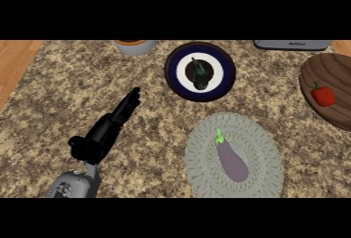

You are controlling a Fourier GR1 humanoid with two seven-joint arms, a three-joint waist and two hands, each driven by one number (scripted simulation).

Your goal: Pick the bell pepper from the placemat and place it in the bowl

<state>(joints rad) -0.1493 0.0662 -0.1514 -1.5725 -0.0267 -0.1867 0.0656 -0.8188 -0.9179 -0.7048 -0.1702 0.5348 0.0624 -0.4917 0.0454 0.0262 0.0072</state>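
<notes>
The light is soft and even all over the tabletop (82, 83). Nothing shines or glares. The black hand (113, 123) looks very dark, and no clear shadow shows beside it. Things far right of it look a bit stretched.

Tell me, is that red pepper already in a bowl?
No. The red pepper lies on the brown wooden mat at the right edge; the dark plate holds only a dark green vegetable.

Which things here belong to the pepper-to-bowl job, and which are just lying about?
Job:
pepper, on the wooden board
bowl
left robot hand

Lying about:
eggplant on the placemat
plate with a dark vegetable
grey appliance
</notes>
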